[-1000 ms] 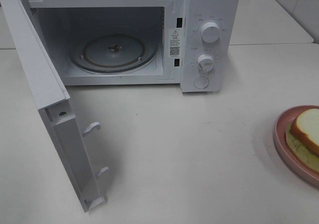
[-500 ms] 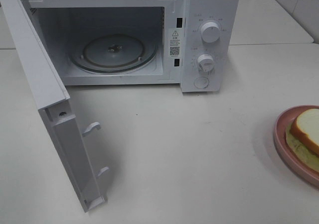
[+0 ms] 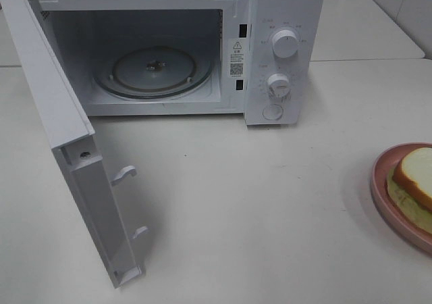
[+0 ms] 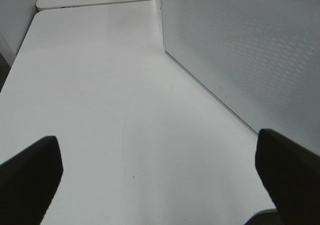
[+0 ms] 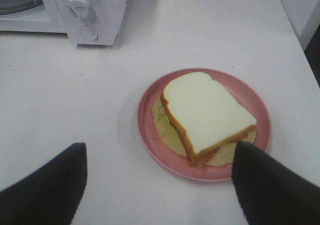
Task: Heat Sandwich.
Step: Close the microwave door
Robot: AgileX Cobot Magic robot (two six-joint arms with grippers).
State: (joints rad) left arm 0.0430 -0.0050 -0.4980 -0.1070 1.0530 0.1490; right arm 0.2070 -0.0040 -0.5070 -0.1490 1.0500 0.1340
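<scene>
The sandwich (image 5: 205,116) lies on a round pink plate (image 5: 150,130) on the white tabletop (image 3: 270,203), well apart from the microwave (image 3: 283,20) and off to its right in the high view, where only part of plate and bread shows at the edge. It is two square slices of white bread with a tan-orange crust, the top slice sitting skewed over the lower one, and pale yellow-green filling spreading out past the bread onto the plate. The microwave door (image 3: 61,128) stands wide open, the glass turntable (image 3: 154,71) bare inside. The right end effector (image 5: 159,185) hangs above the plate, fingers spread wide, gripping nothing. The left end effector (image 4: 160,177) is fully spread over bare tabletop beside the microwave door, also holding nothing.
</scene>
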